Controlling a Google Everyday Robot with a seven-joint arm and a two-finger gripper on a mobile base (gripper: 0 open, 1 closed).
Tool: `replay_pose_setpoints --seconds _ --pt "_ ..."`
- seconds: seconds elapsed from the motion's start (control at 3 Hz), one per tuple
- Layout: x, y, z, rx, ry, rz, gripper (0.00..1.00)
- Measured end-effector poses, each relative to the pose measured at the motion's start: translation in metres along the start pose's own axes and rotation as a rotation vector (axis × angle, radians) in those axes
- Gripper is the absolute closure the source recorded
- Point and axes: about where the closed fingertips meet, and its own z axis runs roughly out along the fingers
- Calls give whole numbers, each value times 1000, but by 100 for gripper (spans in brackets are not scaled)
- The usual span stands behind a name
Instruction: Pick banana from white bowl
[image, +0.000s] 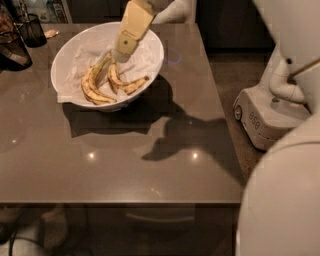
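Hanging over the far side of the white bowl (61, 59), the gripper (123, 48) points down and to the left from a cream-coloured arm segment that comes in from the far edge of the scene. Its tip sits just above the far ends of the two fruits in the bowl. Whether it touches either of them cannot be told, but it is wide open.

The bowl stands on the far left part of a grey-brown table (150, 170) and is lined with crumpled white paper. The banana (121, 86), short, curved and blotched with brown, lies in the right half of the bowl, its dark tip pointing right toward the rim. Just left of it lies a longer yellow banana (90, 87) whose stem reaches up toward the gripper. The two lie close side by side.

Two dark mesh cups (30, 30) stand at the far left of the table. On the floor to the right stands a white robot base (265, 120), well apart from the bowl.
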Motion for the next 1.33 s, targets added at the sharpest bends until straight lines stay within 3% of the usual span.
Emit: replay_pose_setpoints --seconds 0.33,0.67,1.33 --pt "-20 -13 23 -17 19 33 0" --pt "-27 -28 37 10 54 90 9" --pt "-21 -48 58 56 127 184 20"
